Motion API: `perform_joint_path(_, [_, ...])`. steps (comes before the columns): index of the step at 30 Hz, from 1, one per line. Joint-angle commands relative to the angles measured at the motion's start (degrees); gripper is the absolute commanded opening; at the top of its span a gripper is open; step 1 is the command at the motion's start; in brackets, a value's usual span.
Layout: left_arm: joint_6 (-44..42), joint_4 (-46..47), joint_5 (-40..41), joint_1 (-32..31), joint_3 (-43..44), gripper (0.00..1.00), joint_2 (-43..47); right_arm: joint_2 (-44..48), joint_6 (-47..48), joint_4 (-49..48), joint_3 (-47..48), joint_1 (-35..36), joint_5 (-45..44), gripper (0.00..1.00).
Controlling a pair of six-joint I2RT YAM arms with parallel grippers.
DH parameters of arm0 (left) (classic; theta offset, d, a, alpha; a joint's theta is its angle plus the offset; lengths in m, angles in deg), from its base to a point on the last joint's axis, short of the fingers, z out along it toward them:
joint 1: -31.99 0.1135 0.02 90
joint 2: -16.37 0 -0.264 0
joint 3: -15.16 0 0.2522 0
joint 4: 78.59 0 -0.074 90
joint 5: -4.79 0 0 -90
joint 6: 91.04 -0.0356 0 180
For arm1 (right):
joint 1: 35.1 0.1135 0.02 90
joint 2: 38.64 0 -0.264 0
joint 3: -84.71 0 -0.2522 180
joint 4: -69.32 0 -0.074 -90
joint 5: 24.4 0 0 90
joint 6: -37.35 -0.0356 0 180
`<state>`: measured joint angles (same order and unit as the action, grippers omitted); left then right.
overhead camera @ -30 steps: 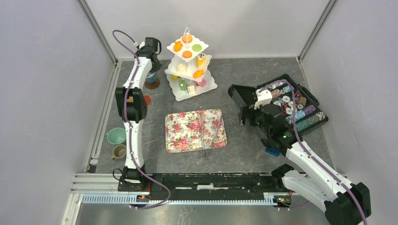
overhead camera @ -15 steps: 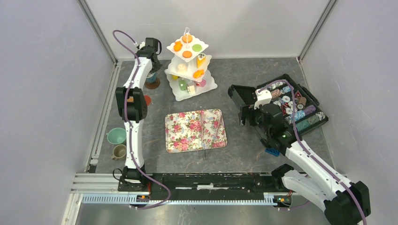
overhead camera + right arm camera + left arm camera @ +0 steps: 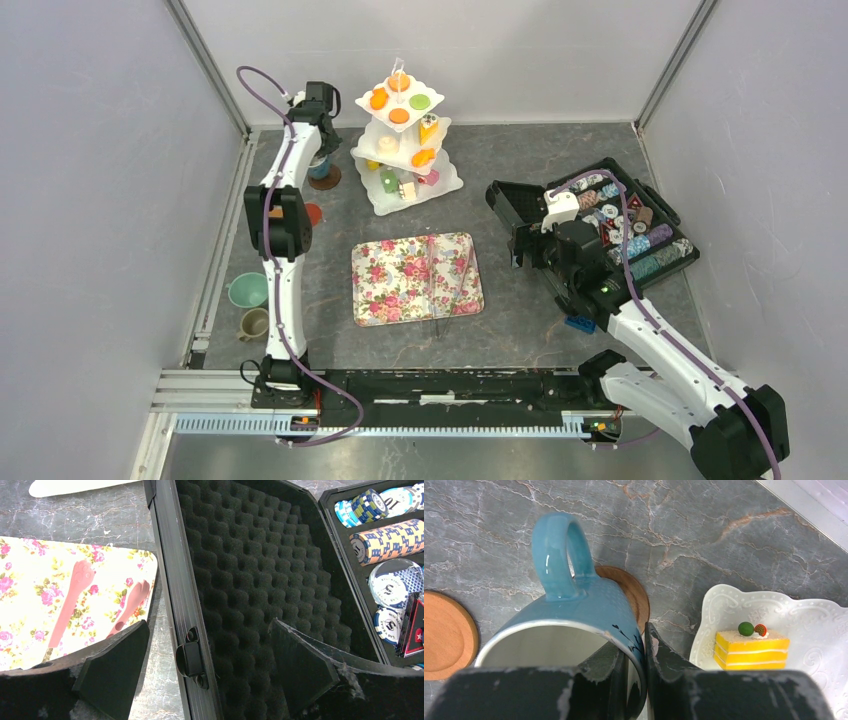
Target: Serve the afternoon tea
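The left gripper (image 3: 635,644) is pinched narrow on the rim of the teal cup (image 3: 584,605). One finger (image 3: 609,665) is inside the cup and the other outside, with the wall clamped between them and the handle pointing toward the top of the frame. The cup sits over a brown saucer (image 3: 636,592) (whether it rests on it or hangs just clear, I cannot tell). An orange saucer (image 3: 444,635) lies at the left edge. At lower right a yellow cake (image 3: 751,650) sits on a white plate (image 3: 814,625). In the top view this grip is at upper left, just left of the white tiered stand (image 3: 440,185). Right of centre there, the right gripper (image 3: 209,625) stands wide, its fingers straddling the edge of the open black case (image 3: 260,555) lid. The floral tray (image 3: 30,580) beside it holds pink cutlery (image 3: 75,592).
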<state>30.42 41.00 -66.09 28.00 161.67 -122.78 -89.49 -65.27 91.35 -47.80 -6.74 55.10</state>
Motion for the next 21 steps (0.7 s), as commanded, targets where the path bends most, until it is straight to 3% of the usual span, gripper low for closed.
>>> perform_joint_path(1, [-0.1,2.1,-0.2,0.5,0.8,0.21,0.0,0.0,-0.6,-0.5,1.4,0.0,0.2,0.98])
perform_joint_path(21, [-0.3,0.8,-1.9,0.5,0.6,0.25,-0.6,0.4,-1.0,-0.9,0.8,0.0,0.5,0.98])
